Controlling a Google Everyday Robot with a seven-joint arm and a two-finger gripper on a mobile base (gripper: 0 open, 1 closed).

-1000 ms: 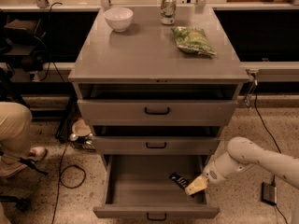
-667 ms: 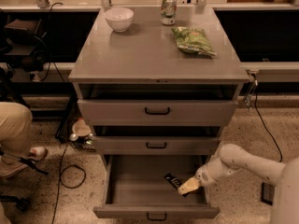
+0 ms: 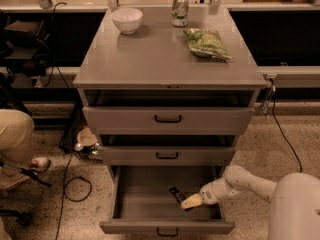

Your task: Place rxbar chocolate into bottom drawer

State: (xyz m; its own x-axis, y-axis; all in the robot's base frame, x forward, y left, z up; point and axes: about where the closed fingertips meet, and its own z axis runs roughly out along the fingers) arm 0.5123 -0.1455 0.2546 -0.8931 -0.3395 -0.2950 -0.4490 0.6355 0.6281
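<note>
The bottom drawer is pulled open below two shallower grey drawers. The rxbar chocolate, a small dark bar, is inside it towards the right, low over the drawer floor. My gripper reaches into the drawer from the right, its pale fingers closed on the bar's near end. The white arm comes in from the lower right over the drawer's right wall.
On the cabinet top stand a white bowl, a soda can and a green snack bag. A person's leg and cables are on the floor at the left.
My gripper has moved left and lower inside the bottom drawer with the bar in it. The arm has come down towards the drawer's right wall.
</note>
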